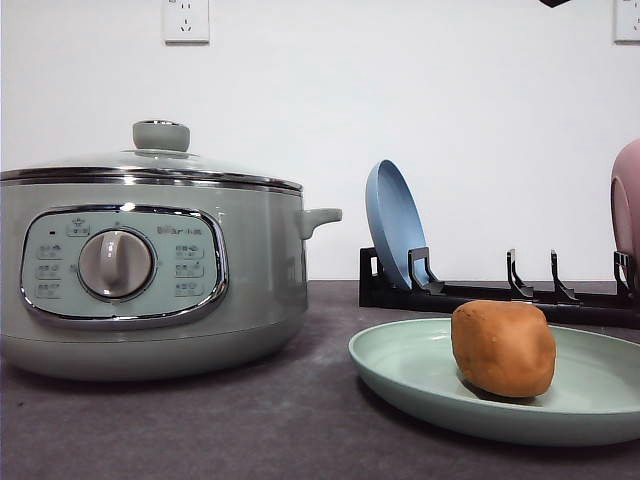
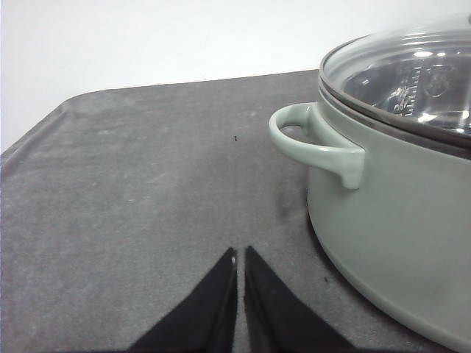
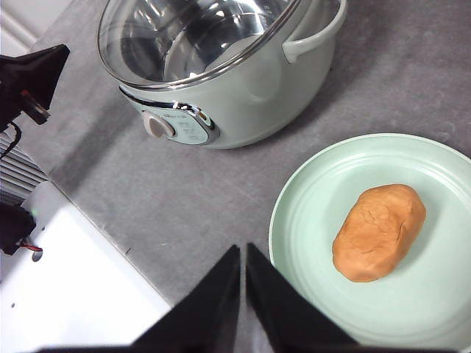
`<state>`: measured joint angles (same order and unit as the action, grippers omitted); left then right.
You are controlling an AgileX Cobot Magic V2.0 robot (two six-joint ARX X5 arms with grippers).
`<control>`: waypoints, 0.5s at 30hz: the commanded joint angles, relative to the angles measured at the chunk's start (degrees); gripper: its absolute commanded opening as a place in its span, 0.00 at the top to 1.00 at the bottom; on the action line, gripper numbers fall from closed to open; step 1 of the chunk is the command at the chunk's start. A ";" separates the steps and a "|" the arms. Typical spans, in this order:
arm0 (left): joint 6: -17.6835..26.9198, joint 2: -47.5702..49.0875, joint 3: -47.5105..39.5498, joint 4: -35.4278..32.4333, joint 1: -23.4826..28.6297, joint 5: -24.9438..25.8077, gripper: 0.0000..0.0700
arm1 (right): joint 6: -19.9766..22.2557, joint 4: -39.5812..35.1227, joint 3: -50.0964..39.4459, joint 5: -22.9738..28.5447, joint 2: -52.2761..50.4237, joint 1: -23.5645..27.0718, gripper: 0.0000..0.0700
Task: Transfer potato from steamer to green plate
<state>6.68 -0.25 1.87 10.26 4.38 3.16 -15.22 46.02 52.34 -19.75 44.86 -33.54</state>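
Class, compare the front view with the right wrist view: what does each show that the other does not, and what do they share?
Front view alone: a blue plate standing on edge in a black dish rack, a pink item at the frame's edge, and wall sockets.

Right wrist view alone: the right gripper, fingers together, hanging over the table near the plate's rim, and the steamer's shiny inner pot seen through its glass lid.

Both: the steamer with lid on and dial facing the camera, and the potato resting on the green plate on the grey table.

Orange-brown potato (image 1: pixel 503 347), mint-green plate (image 1: pixel 400 365), sage-green steamer (image 1: pixel 260 260), blue plate (image 1: pixel 393 222).
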 commanded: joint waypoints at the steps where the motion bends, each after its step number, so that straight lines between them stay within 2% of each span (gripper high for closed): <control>1: -0.33 0.09 -1.20 0.44 0.22 -0.02 0.99 | 0.68 -0.59 0.72 -0.13 0.28 -0.39 1.00; 15: -0.33 0.07 -1.20 0.42 0.22 -0.02 0.99 | 0.68 -0.59 0.72 -0.11 0.28 -0.39 1.00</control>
<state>6.63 -0.25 1.87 10.26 4.38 3.16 -15.20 46.02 52.34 -19.74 44.86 -33.54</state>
